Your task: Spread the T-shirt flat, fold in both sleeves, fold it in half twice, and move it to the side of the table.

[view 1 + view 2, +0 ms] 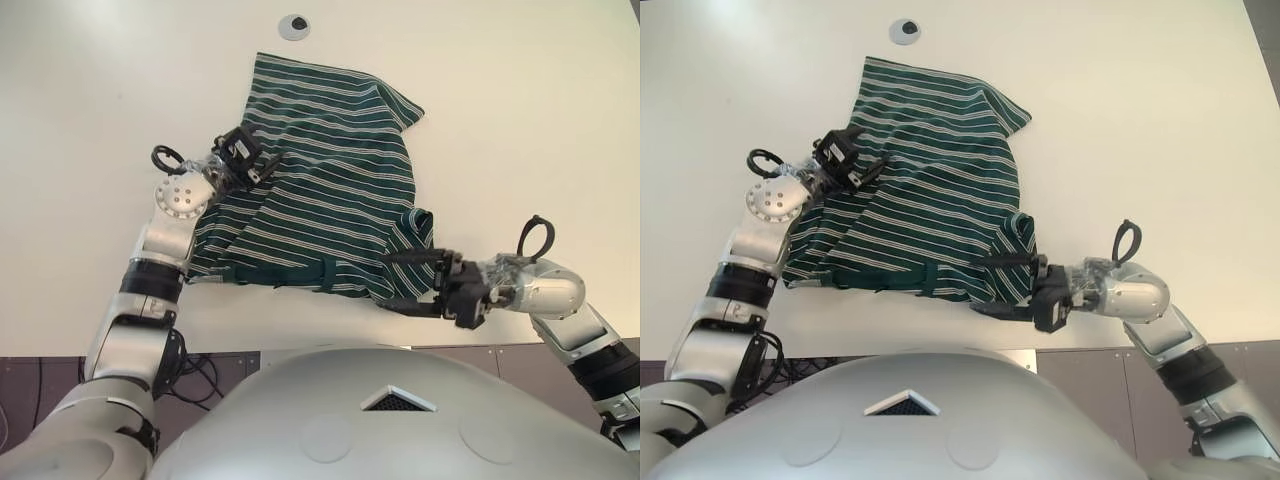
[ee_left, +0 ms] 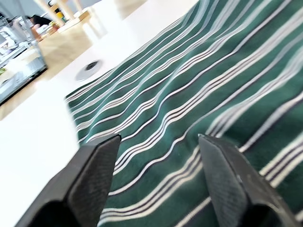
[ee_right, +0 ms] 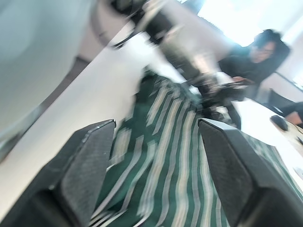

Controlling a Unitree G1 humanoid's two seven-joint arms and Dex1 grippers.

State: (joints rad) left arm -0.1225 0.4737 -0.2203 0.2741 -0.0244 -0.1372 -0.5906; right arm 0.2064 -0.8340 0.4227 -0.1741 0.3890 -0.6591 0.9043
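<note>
A dark green T-shirt with white stripes [image 1: 320, 190] lies crumpled on the white table [image 1: 520, 130], one sleeve bunched at its near right corner. My left gripper [image 1: 262, 166] hovers over the shirt's left side, open, with striped cloth [image 2: 189, 94] seen between its fingers [image 2: 94, 175] and nothing held. My right gripper [image 1: 402, 280] is open at the shirt's near right corner, one finger above the bunched sleeve and one below it. Between its fingers [image 3: 85, 165] the right wrist view shows the striped cloth [image 3: 170, 156].
A small round grey fitting [image 1: 294, 26] is set in the table beyond the shirt's far edge. The table's front edge [image 1: 300, 345] runs just below the shirt's near hem. Bare table lies to the left and right of the shirt.
</note>
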